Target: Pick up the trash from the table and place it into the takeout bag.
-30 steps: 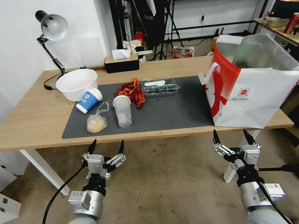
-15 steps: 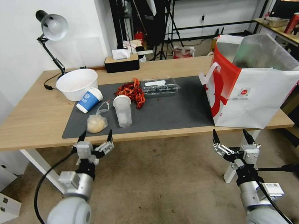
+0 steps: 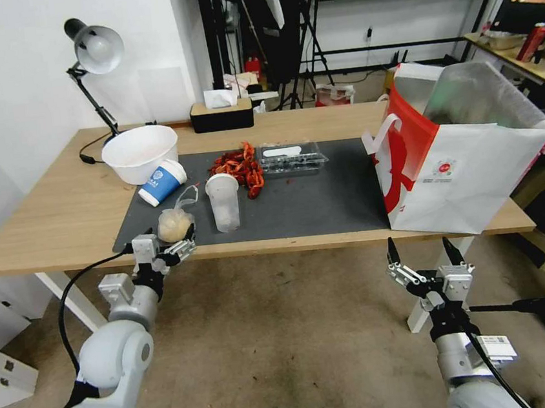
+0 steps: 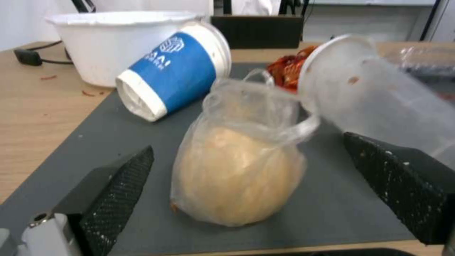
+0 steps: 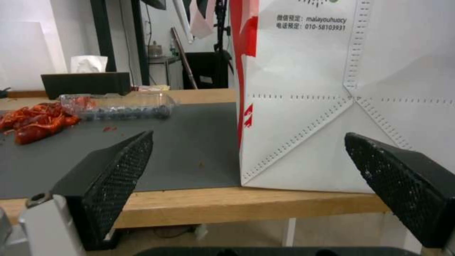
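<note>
Your head view looks down across the whole surface [image 3: 59, 213], while both wrist views sit low at its near edge, sharing the mat [image 5: 189, 149].

Left tool [image 3: 167, 240] reaches forward, fingers spread; right tool [image 3: 418, 250] hangs low, open.

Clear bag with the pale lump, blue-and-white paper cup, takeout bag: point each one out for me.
clear bag with pale lump [image 4: 237, 177], left wrist view, on the lump's bulging front.
blue-and-white paper cup [image 4: 177, 71], left wrist view, on its blue side wall.
takeout bag [image 3: 477, 176], head view, on its white front panel.
</note>
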